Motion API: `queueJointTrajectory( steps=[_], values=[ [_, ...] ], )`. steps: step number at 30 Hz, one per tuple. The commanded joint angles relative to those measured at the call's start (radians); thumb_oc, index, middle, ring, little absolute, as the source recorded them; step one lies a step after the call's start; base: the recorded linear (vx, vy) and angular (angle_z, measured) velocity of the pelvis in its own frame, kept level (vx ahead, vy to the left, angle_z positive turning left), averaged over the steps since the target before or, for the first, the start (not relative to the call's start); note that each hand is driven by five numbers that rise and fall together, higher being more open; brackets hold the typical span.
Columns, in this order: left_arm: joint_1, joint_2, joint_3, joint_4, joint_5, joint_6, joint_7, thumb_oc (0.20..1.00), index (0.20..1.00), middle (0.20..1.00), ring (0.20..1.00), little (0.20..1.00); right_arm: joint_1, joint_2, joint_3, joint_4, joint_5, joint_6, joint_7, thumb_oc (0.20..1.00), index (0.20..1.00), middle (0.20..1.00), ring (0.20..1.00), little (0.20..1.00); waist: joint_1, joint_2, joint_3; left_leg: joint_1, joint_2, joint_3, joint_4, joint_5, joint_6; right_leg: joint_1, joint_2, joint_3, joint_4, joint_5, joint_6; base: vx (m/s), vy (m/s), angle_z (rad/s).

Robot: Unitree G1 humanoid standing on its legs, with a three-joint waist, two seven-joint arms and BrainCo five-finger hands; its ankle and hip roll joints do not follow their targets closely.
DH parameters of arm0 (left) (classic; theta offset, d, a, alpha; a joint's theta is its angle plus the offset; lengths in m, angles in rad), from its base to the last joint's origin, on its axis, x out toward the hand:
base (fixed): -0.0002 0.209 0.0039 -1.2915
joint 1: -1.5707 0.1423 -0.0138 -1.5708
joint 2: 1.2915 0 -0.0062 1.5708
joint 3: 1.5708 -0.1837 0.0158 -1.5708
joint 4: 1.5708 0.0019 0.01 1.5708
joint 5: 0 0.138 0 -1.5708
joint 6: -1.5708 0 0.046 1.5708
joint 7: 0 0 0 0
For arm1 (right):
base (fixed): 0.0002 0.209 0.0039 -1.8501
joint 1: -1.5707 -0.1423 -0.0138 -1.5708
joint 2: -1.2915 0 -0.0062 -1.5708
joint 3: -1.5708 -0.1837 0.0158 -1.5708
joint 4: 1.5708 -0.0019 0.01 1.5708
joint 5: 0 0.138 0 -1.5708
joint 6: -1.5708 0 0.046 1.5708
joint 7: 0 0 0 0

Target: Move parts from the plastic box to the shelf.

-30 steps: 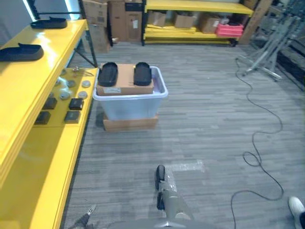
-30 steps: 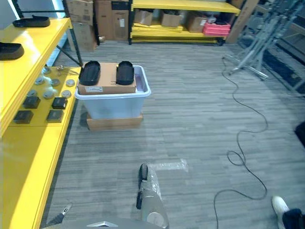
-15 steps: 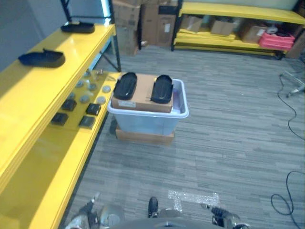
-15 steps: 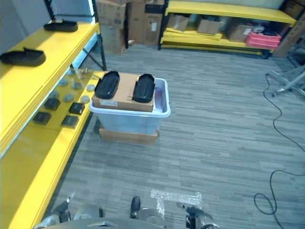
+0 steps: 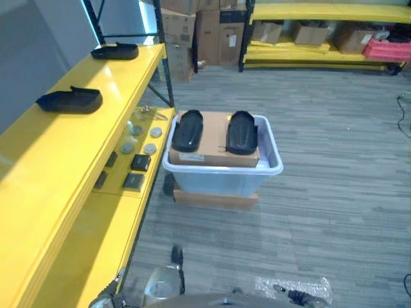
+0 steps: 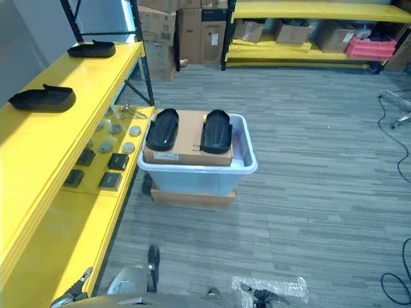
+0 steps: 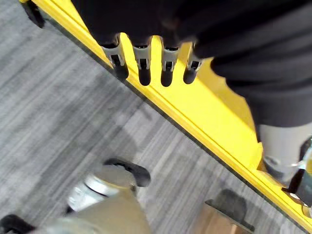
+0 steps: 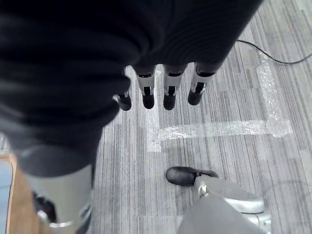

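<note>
I see the clear plastic box (image 5: pixel 221 176) sitting on a flat cardboard box on the grey floor (image 5: pixel 334 167), just beside the long yellow shelf (image 5: pixel 70 160). A brown cardboard box (image 5: pixel 215 138) lies in it, and two black parts (image 5: pixel 187 129) rest side by side on top of that. Two more black parts (image 5: pixel 69 101) sit on the upper board of the shelf, well apart from each other. Small dark squares (image 5: pixel 139 162) and round bits (image 5: pixel 149 149) lie on the lower board. My left hand (image 7: pixel 146 68) hangs over the shelf edge with straight fingers and holds nothing. My right hand (image 8: pixel 165 87) hangs over the floor, fingers straight, holding nothing too.
</note>
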Motion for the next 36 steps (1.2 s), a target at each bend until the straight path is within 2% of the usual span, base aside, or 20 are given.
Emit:
queueJointTrajectory(
  steps=[1,3,5,7,8,9,13,19,25,28,29,30,31,34,35,36],
  values=[
    [-0.025,0.021,-0.066,-0.056,0.06,-0.007,-0.012,1.0,1.0,1.0,1.0,1.0,-0.026,0.037,0.011,-0.007,0.062,-0.033,-0.003,1.0,1.0,1.0,1.0,1.0,0.022,-0.036,-0.001,-0.048,-0.111,-0.015,-0.058,0.011,0.101,-0.092,-0.009,-0.095,0.355,0.051,0.028,0.31,0.309,-0.09],
    [-0.029,0.018,-0.092,-0.062,0.04,-0.006,-0.005,1.0,1.0,1.0,1.0,1.0,-0.037,0.045,0.017,-0.019,0.061,-0.038,0.0,1.0,1.0,1.0,1.0,1.0,0.007,-0.015,0.006,-0.002,-0.119,-0.032,-0.082,-0.005,0.121,-0.208,-0.033,-0.076,0.503,0.099,0.032,0.18,0.2,-0.17],
    [-0.035,0.018,-0.102,-0.066,0.023,0.0,-0.001,1.0,1.0,1.0,1.0,1.0,-0.045,0.051,0.023,-0.024,0.059,-0.041,0.003,1.0,1.0,1.0,1.0,1.0,0.004,-0.004,0.009,0.016,-0.116,-0.04,-0.096,-0.009,0.121,-0.26,-0.04,-0.08,0.499,0.121,0.027,0.04,-0.007,0.43],
    [-0.042,0.022,-0.113,-0.075,0.013,0.003,-0.001,1.0,1.0,1.0,1.0,1.0,-0.057,0.057,0.034,-0.035,0.066,-0.046,0.005,1.0,1.0,1.0,1.0,1.0,0.005,0.001,0.019,0.041,-0.111,-0.053,-0.11,-0.011,0.108,-0.303,-0.056,-0.096,0.405,0.146,0.025,0.01,-0.174,0.22],
    [-0.05,0.029,-0.121,-0.08,0.007,0.005,-0.002,1.0,1.0,1.0,1.0,1.0,-0.064,0.058,0.045,-0.045,0.074,-0.055,0.009,1.0,1.0,1.0,1.0,1.0,0.004,-0.006,0.032,0.054,-0.106,-0.06,-0.115,-0.02,0.091,-0.307,-0.067,-0.115,0.251,0.171,0.035,0.03,-0.36,0.01],
    [-0.052,0.042,-0.12,-0.079,0.0,0.002,-0.002,1.0,1.0,1.0,1.0,1.0,-0.063,0.061,0.045,-0.046,0.071,-0.064,0.012,1.0,1.0,1.0,1.0,1.0,-0.002,-0.028,0.044,0.057,-0.109,-0.073,-0.101,-0.046,0.09,-0.33,-0.084,-0.082,0.158,0.235,0.055,0.03,-0.323,0.0],
    [-0.051,0.041,-0.101,-0.072,0.002,0.01,-0.001,1.0,1.0,1.0,1.0,1.0,-0.055,0.058,0.054,-0.056,0.083,-0.047,-0.017,1.0,1.0,1.0,1.0,1.0,-0.008,-0.047,0.042,0.068,-0.063,-0.077,-0.11,-0.03,0.068,-0.275,-0.05,-0.077,0.058,0.219,0.075,0.06,-0.255,0.3],
    [-0.009,0.016,-0.087,-0.043,0.085,-0.011,-0.009,1.0,1.0,1.0,1.0,1.0,-0.028,0.035,0.008,-0.029,0.096,-0.031,-0.043,1.0,1.0,1.0,1.0,1.0,0.008,-0.074,0.013,0.104,-0.028,-0.065,-0.148,-0.02,0.035,-0.181,-0.027,-0.122,-0.014,0.2,0.066,0.1,-0.143,0.14],
    [0.013,0.021,-0.093,-0.05,0.117,-0.027,-0.01,1.0,1.0,1.0,1.0,1.0,-0.015,0.02,-0.039,-0.004,0.196,-0.059,-0.056,1.0,1.0,1.0,1.0,1.0,0.018,-0.069,-0.004,0.117,-0.014,-0.069,-0.16,-0.019,0.018,-0.139,-0.017,-0.152,-0.038,0.183,0.056,0.06,-0.078,0.13],
    [0.021,0.026,-0.104,-0.062,0.131,-0.027,-0.005,1.0,1.0,1.0,1.0,1.0,-0.026,0.018,-0.07,-0.014,0.331,-0.107,-0.08,1.0,1.0,1.0,1.0,1.0,0.028,-0.056,-0.005,0.113,-0.01,-0.08,-0.16,-0.013,0.012,-0.132,-0.016,-0.164,-0.039,0.176,0.052,0.01,-0.058,0.04],
    [0.033,0.032,-0.106,-0.07,0.147,-0.022,-0.001,1.0,1.0,1.0,1.0,1.0,-0.039,0.014,-0.095,-0.048,0.451,-0.174,-0.112,1.0,1.0,1.0,1.0,1.0,0.032,-0.048,-0.005,0.11,-0.008,-0.084,-0.16,-0.007,0.008,-0.129,-0.016,-0.167,-0.04,0.174,0.05,0.01,-0.051,0.08],
    [0.034,0.032,-0.107,-0.07,0.148,-0.023,-0.002,1.0,1.0,1.0,1.0,1.0,-0.041,0.012,-0.098,-0.054,0.456,-0.18,-0.118,1.0,1.0,1.0,1.0,1.0,0.032,-0.048,-0.005,0.11,-0.007,-0.084,-0.16,-0.006,0.008,-0.129,-0.016,-0.167,-0.041,0.173,0.05,-0.02,-0.047,0.04],
    [0.045,0.039,-0.114,-0.077,0.152,-0.026,-0.007,1.0,1.0,1.0,1.0,1.0,-0.054,-0.001,-0.126,-0.129,0.489,-0.286,-0.178,1.0,1.0,1.0,1.0,1.0,0.03,-0.043,-0.003,0.104,-0.002,-0.083,-0.16,-0.001,0.004,-0.13,-0.015,-0.169,-0.043,0.171,0.047,-0.06,-0.019,0.07],
    [0.065,0.047,-0.104,-0.101,0.131,-0.028,-0.006,1.0,1.0,1.0,1.0,1.0,-0.056,-0.047,-0.161,-0.366,0.412,-0.341,-0.357,1.0,1.0,1.0,1.0,1.0,0.014,-0.039,0.004,0.092,0.006,-0.077,-0.16,0.005,-0.002,-0.14,-0.013,-0.166,-0.044,0.166,0.044,-0.08,0.009,0.04],
    [0.077,0.047,-0.091,-0.112,0.126,-0.03,-0.007,1.0,1.0,1.0,1.0,1.0,-0.047,-0.084,-0.195,-0.531,0.327,-0.356,-0.453,1.0,1.0,1.0,1.0,1.0,0.0,-0.039,0.004,0.09,0.008,-0.073,-0.16,0.002,-0.004,-0.14,-0.012,-0.165,-0.048,0.163,0.044,-0.08,0.042,-0.02],
    [0.079,0.046,-0.089,-0.114,0.125,-0.031,-0.007,1.0,1.0,1.0,1.0,1.0,-0.045,-0.088,-0.2,-0.545,0.32,-0.363,-0.458,1.0,1.0,1.0,1.0,1.0,-0.001,-0.039,0.004,0.091,0.008,-0.073,-0.16,0.002,-0.004,-0.139,-0.011,-0.165,-0.049,0.162,0.044,-0.07,0.056,-0.01]
  ],
)
